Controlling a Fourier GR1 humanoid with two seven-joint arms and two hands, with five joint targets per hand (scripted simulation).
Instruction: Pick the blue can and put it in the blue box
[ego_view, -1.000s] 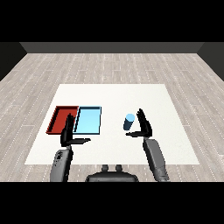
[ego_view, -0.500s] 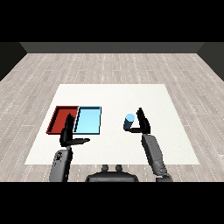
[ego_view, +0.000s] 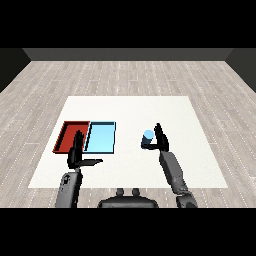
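The blue can (ego_view: 147, 138) stands upright on the white table, right of the trays. My right hand (ego_view: 161, 140) is open just to the can's right, fingers straight and pointing up, very close to the can or touching it. The light blue tray (ego_view: 100, 136) lies left of the can, with the red tray (ego_view: 67, 136) at its left side. My left hand (ego_view: 76, 154) is open over the near edge of the two trays, fingers straight up and thumb stretched to the right, holding nothing.
The white table (ego_view: 130, 110) stretches well beyond the trays and the can. Grey wooden floor surrounds it on all sides.
My right hand has edged a little to the left, closer to the blue can. The left hand and the can stay where they were.
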